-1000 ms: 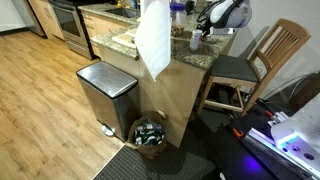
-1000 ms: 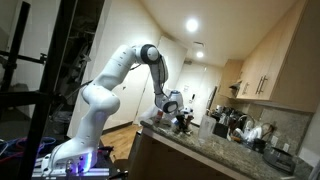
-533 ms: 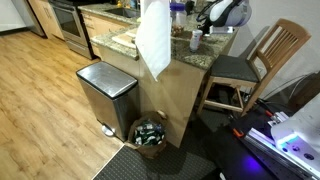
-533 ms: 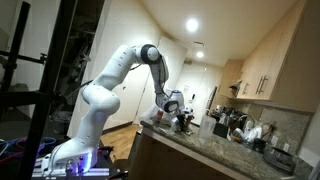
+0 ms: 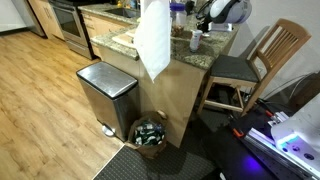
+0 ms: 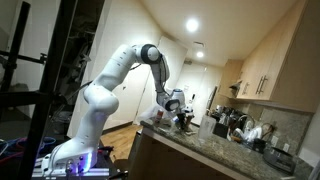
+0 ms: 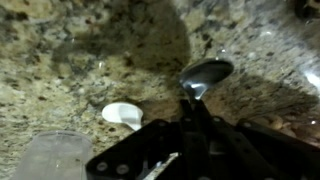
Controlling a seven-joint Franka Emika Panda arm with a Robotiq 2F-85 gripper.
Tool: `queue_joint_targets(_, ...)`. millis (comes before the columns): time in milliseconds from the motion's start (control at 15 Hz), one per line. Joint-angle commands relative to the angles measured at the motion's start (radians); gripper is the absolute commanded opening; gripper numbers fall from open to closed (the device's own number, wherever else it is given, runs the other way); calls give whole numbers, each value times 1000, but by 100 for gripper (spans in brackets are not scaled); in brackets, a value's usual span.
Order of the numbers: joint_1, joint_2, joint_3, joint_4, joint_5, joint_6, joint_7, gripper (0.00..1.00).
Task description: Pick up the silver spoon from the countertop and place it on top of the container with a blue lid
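In the wrist view the silver spoon (image 7: pixel 205 73) shows its shiny bowl over the speckled granite countertop (image 7: pixel 90 60). Its handle runs down between my fingers, and my gripper (image 7: pixel 193 110) is shut on it. A small white spoon lies to the left of the gripper, apart from it. In both exterior views the gripper (image 5: pixel 203 25) (image 6: pixel 178 112) hangs low over the counter's end; the spoon is too small to make out there.
A translucent jar (image 7: pixel 50 160) stands at the wrist view's lower left. A taller dark-blue-topped container (image 5: pixel 177 12) and other items crowd the counter. A white cloth (image 5: pixel 153 40) hangs off its edge, beside a steel bin (image 5: pixel 106 92). A wooden chair (image 5: pixel 255 62) stands beside the counter.
The jaws have shut on the spoon's handle. In an exterior view the wrist stands about where it did a second ago.
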Motion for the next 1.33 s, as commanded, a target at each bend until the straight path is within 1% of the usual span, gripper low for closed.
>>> queue_joint_targets(0,25,-112,-86,-84,-50,-28,24,0)
queue_joint_targets(133,21,-186,-111,-124,-70,-32,8,0)
queue_joint_targets(200,-52,-239,-33,-149,-69,-28,-13,0)
queue_joint_targets(267,-25,-279,-47,-166,-5,-35,-67,0)
queue_joint_targets(333,-29,-314,-28,-177,36,-40,-96,5)
queue_joint_targets(400,-12,-346,-18,-189,104,-57,-152,27)
queue_joint_targets(533,51,-390,-33,-193,252,-120,-275,32)
queue_joint_targets(600,59,-385,-42,-190,258,-149,-295,38)
queue_joint_targets(667,63,-373,-44,-190,258,-171,-309,47)
queue_joint_targets(733,62,-362,-42,-191,245,-185,-310,53)
queue_joint_targets(800,49,-338,-36,-193,203,-179,-285,62)
queue_joint_targets(867,48,-319,-36,-193,192,-185,-286,68)
queue_joint_targets(933,50,-302,-37,-193,191,-184,-289,77)
queue_joint_targets(1067,45,-254,-35,-191,150,-148,-266,92)
queue_joint_targets(1133,48,-235,-37,-184,148,-151,-272,99)
queue_joint_targets(1267,47,-195,-44,-179,88,-113,-238,100)
